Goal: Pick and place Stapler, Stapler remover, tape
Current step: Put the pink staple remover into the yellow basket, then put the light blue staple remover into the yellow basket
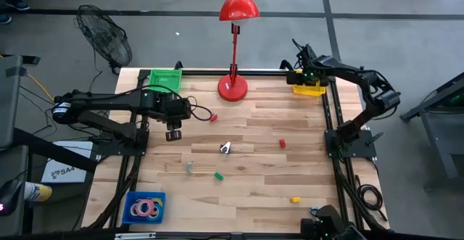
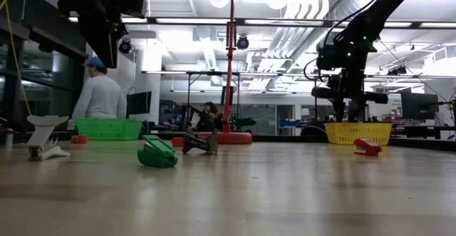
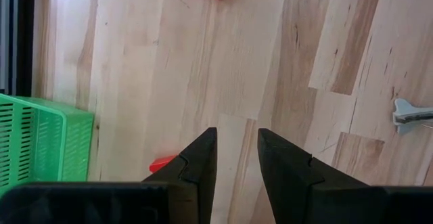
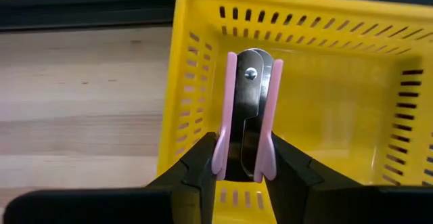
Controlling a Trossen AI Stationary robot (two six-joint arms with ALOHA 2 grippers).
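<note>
My right gripper is over the yellow basket at the table's far right corner, shut on a pink stapler remover with a metal middle. My left gripper hangs open above the bare wood beside the green basket, with nothing between its fingers. Tape rolls lie in a blue tray at the near left. A small green stapler, a red one and a yellow one lie on the table. Another stapler remover lies near the middle. My right gripper pinches the stapler remover between its two fingers, one on each pink side grip. The fingers come from above, slanting down. The remover is lifted clear, pointing away from the fingers, above the basket's inside by its wall.
A red desk lamp stands at the far edge between the two baskets. A small red piece lies close to my left gripper, and a grey piece lies toward the near left. A person stands in the room beyond.
</note>
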